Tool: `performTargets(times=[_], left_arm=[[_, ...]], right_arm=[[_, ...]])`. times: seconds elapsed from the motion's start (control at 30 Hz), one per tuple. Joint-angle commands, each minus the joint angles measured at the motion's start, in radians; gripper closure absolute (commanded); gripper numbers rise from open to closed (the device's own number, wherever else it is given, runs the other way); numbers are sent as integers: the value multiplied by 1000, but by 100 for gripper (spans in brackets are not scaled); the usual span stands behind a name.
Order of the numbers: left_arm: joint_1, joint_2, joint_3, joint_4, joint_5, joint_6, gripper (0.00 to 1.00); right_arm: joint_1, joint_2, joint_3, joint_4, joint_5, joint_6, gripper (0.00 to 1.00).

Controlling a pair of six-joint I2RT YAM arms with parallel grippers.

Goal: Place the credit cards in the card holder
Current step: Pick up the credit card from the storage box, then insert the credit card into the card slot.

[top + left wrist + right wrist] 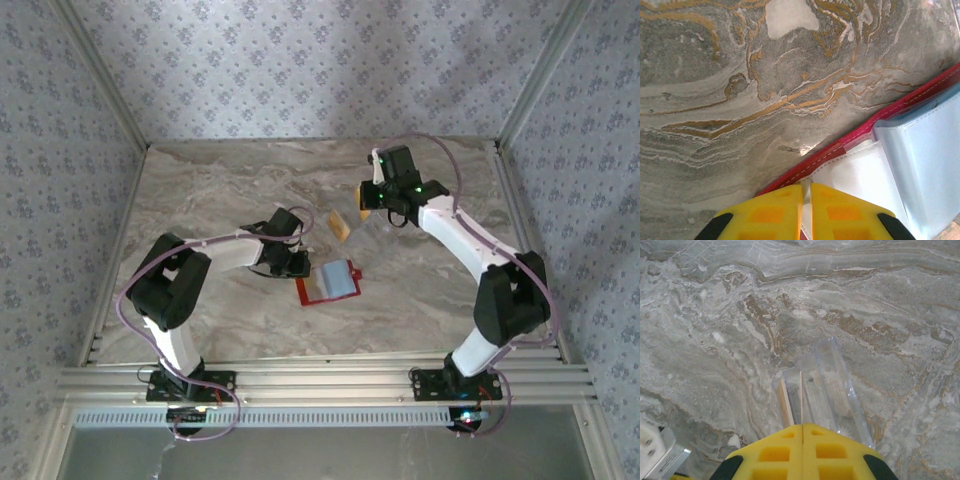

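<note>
Top: card holder [305,293] lies open at centre, grey-blue card [336,280] on it. In pocket or just on top, can't tell. Just beyond, tan card [341,226], near right gripper [372,205].
Left wrist: left gripper [806,187] nearly closed, not yet pinched on holder's pale flap. Risk: once pinched, any pull drags holder, blue card slides off.
Right wrist: right gripper closed tight, thin tan card [830,385] at tips. Held. Risk: if grip loosens it drops; the 2 grippers could also crowd over holder.
</note>
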Motion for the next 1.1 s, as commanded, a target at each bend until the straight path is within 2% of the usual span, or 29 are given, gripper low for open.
performTargets(times=[0.0,0.23,0.43,0.57,0.73,1.07], left_arm=[[-15,-10,-17,-23,21,19,87],[-20,-60,-31,-15,17,17,87],[-34,-88,-26,-43,-33,25,87],[-39,-83,-20,-55,-46,25,87],[-43,-99,-17,-87,-114,28,87],[-52,-93,-5,-113,-157,35,87]], right_arm=[[28,-64,-40,0,-51,35,100],[81,-110,-230,56,-250,91,100],[135,-128,-393,170,-342,158,100],[156,-124,-441,215,-366,188,100],[166,-87,-486,261,-371,217,100],[165,-5,-492,279,-415,238,100]])
